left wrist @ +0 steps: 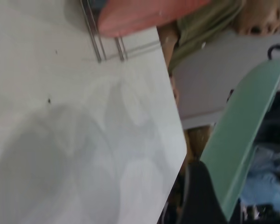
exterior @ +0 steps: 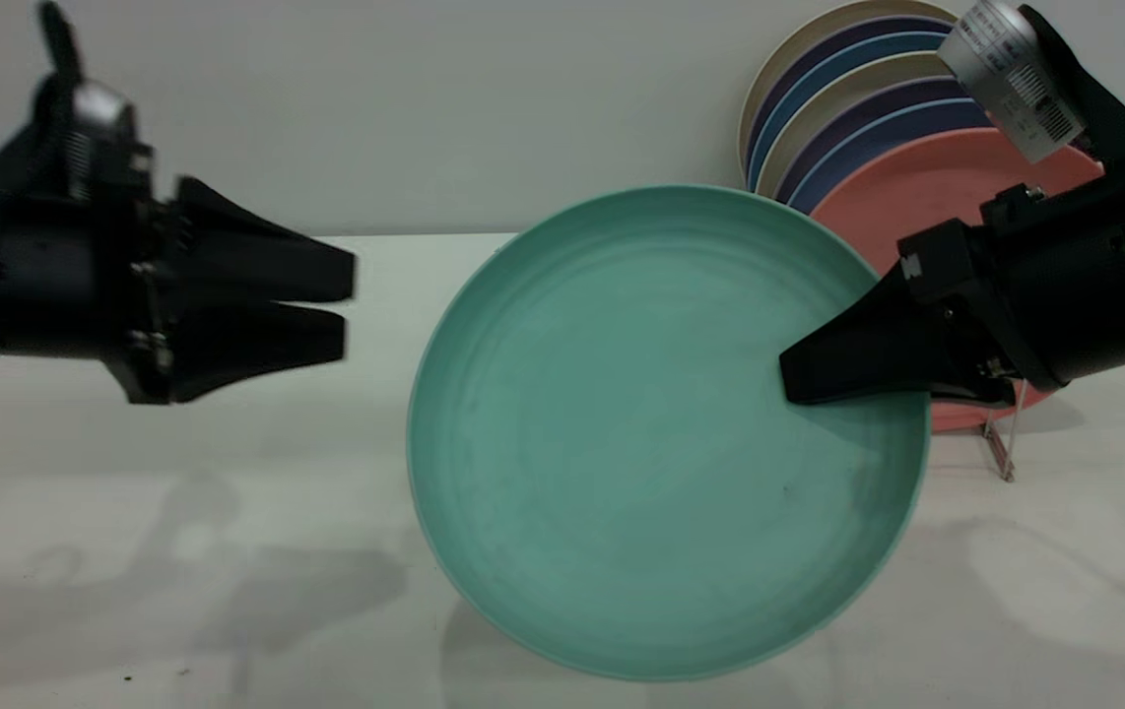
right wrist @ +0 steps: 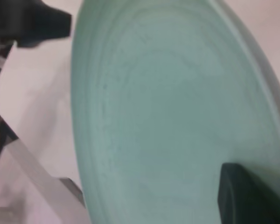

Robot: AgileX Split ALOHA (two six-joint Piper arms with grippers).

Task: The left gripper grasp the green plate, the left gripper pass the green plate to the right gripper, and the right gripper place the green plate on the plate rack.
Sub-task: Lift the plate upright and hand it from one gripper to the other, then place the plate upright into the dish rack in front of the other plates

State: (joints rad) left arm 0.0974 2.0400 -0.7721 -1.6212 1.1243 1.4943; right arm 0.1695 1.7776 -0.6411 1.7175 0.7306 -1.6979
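The green plate [exterior: 622, 443] hangs upright over the table, its face to the exterior camera. My right gripper [exterior: 789, 379] is shut on its right rim; one finger lies across the plate's face and the other is hidden behind it. That finger [right wrist: 242, 196] shows on the plate [right wrist: 168, 107] in the right wrist view. My left gripper [exterior: 348, 303] is to the plate's left, clear of it, with a wide gap between its fingers and nothing in it. The left wrist view shows one finger [left wrist: 200, 196] and the plate [left wrist: 238, 144] edge-on. The plate rack [exterior: 1001, 448] stands behind at the right.
A salmon-pink plate [exterior: 937, 187] and several blue, purple and cream plates [exterior: 848, 98] stand in the rack behind my right gripper. The rack's wires [left wrist: 100, 46] and the pink plate [left wrist: 140, 14] show in the left wrist view, near the table's edge [left wrist: 177, 126].
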